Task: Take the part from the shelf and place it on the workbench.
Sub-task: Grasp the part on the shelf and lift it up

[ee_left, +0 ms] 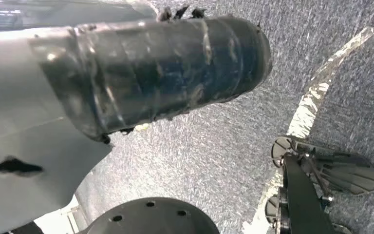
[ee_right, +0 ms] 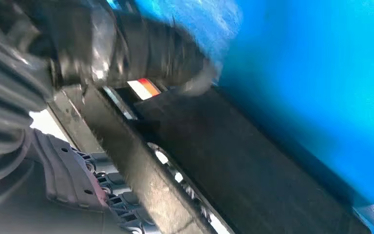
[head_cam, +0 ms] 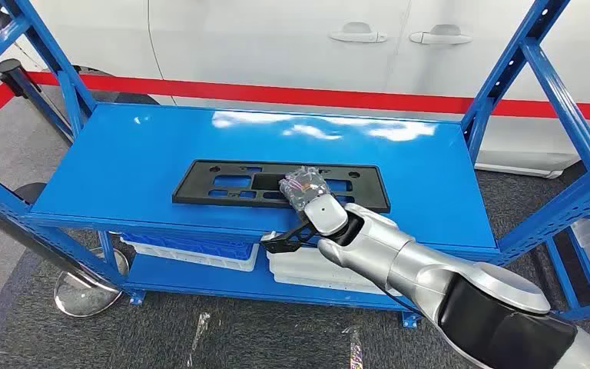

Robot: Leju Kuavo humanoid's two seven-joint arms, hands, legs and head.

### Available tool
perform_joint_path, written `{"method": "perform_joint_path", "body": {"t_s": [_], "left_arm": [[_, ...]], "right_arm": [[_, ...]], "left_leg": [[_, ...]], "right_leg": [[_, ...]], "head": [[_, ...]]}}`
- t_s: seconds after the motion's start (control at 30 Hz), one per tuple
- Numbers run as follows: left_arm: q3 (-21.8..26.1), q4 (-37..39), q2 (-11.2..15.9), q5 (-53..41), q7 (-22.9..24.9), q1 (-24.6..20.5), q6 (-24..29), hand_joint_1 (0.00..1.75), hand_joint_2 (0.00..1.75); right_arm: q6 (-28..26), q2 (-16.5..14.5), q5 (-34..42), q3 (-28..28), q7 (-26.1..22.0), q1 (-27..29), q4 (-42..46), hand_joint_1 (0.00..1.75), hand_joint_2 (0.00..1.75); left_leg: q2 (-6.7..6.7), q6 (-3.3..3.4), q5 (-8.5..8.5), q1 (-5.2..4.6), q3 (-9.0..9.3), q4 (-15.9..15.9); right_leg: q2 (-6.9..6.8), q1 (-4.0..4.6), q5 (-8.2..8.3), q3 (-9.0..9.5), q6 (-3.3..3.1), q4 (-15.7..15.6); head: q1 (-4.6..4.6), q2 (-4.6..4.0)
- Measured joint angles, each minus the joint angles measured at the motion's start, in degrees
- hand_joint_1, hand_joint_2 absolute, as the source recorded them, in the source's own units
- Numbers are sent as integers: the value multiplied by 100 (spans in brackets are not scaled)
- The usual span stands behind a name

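White bins (head_cam: 192, 254) sit on the lower shelf below my right hand (head_cam: 306, 191), a white car (head_cam: 276, 46) beyond it. The hand is at the black part (head_cam: 223, 184) over the blue shelf (head_cam: 123, 161); grip unclear. Left hand (ee_left: 151, 73) hangs over the floor, fingers unclear.

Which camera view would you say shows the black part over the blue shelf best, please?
The head view: the whole black part shows over the blue shelf, with the right hand at it. The right wrist view gives a blurred close-up of one stretch. The left wrist view faces the floor.
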State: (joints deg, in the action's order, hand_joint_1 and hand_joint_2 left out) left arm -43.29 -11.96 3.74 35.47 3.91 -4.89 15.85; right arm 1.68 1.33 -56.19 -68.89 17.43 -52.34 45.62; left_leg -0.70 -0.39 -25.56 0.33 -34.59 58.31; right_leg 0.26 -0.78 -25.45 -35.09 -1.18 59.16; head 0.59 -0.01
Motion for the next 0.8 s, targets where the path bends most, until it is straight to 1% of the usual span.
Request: {"method": "perform_joint_path", "body": {"t_s": [0.07,0.23,0.37,0.47,0.57,0.7,0.73,0.8], "left_arm": [[-1,0,2,0,0,-2,-1,0,0],[-3,0,11,0,0,-9,-14,0,0],[-8,0,18,0,0,-14,-20,0,0],[-10,0,32,-1,4,-15,-20,0,0],[-17,0,39,-5,24,-16,-20,0,0],[-31,0,39,-3,59,-17,-39,0,0],[-35,0,39,-1,65,-19,-45,0,0],[-43,0,39,13,74,-24,-50,0,0]], "right_arm": [[-9,0,5,0,-9,0,0,175,175],[-120,-15,10,-2,-46,-3,2,175,175],[-175,-32,-26,-14,-71,-1,2,175,175],[-325,-51,-140,-24,-74,7,2,175,175],[-734,-69,-424,-28,5,17,39,175,175],[-1684,-60,-1427,-6,296,5,368,175,175],[-1815,-54,-1663,20,338,-7,514,175,175],[-1867,-46,-1911,80,359,-24,793,175,175]], "left_leg": [[0,4,-2,0,0,0],[0,22,-10,0,3,3],[0,22,-11,5,4,1],[0,22,-11,18,9,-11],[0,20,-9,27,16,-24],[10,19,-9,31,29,-37],[13,18,-9,31,34,-40],[16,18,-9,33,43,-48]], "right_leg": [[0,0,3,3,7,-8],[0,0,3,14,71,-28],[0,10,2,13,77,-32],[-1,15,1,11,78,-32],[1,21,1,5,78,-30],[14,24,-2,-3,72,-23],[18,24,-5,-3,68,-22],[21,26,-12,0,58,-22]], "head": [[1,0],[-1,0],[-2,1],[-2,0],[-3,1],[-3,1],[-3,0],[-3,-1]]}}
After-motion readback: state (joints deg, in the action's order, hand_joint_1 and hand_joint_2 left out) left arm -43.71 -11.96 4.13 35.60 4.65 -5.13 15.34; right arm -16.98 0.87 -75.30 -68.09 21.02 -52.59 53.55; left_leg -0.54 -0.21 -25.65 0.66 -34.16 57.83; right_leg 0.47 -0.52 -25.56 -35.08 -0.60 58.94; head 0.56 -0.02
